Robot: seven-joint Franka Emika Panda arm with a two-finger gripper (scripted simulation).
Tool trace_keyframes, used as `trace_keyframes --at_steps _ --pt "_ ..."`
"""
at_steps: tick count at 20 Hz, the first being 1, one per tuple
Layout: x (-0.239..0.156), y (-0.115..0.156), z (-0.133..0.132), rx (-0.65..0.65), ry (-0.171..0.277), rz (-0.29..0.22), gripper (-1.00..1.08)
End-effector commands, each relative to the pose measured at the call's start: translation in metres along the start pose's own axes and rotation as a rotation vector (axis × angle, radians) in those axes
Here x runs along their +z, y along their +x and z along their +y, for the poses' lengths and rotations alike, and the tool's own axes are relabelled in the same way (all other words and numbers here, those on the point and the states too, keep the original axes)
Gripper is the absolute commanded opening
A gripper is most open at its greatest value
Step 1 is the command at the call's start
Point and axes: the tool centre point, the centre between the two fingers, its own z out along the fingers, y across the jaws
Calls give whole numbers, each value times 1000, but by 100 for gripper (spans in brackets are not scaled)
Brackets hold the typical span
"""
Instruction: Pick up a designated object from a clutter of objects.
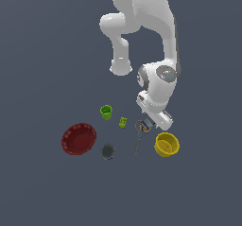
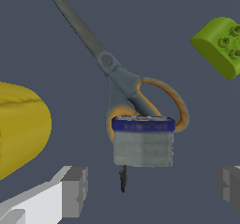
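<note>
Risk: the grey-blue block point(image 2: 143, 142) lies on the handle loops of the orange-handled scissors point(image 2: 123, 82); a descent that runs too deep could, I judge, catch a loop and lift or drag the scissors with the block.
Second risk: the block is small next to the gap between the fingers, so an off-centre closure could push it sideways off the handles rather than clamp it.
Neighbours: the yellow bowl point(image 1: 167, 144) sits just beside the scissors, on the exterior view's right; a wide finger could brush its wall. The tiny green piece point(image 2: 219, 45) lies on the other side, apart from the block.
Claw: the claw point(image 2: 151, 185) is released and spread wide, both fingertips point(image 2: 74, 190) flanking the block with clear space on either side; it grips nothing and touches nothing.
Target position: the block lies directly below the claw, between its fingers, on the scissor handles, with the blades pointing away.
Farther clutter: green cup point(image 1: 106, 110), dark red bowl point(image 1: 79, 138) and dark round disc point(image 1: 108, 151) lie well apart, toward the exterior view's left.
</note>
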Motion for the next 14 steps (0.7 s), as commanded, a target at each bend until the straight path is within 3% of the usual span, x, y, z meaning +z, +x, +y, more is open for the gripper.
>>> trace_keyframes --at_steps 1,13,14 --pt "8 0 1 0 -1 0 100" --pt "44 -1 0 3 0 0 100" --pt "44 -1 0 3 0 0 -100"
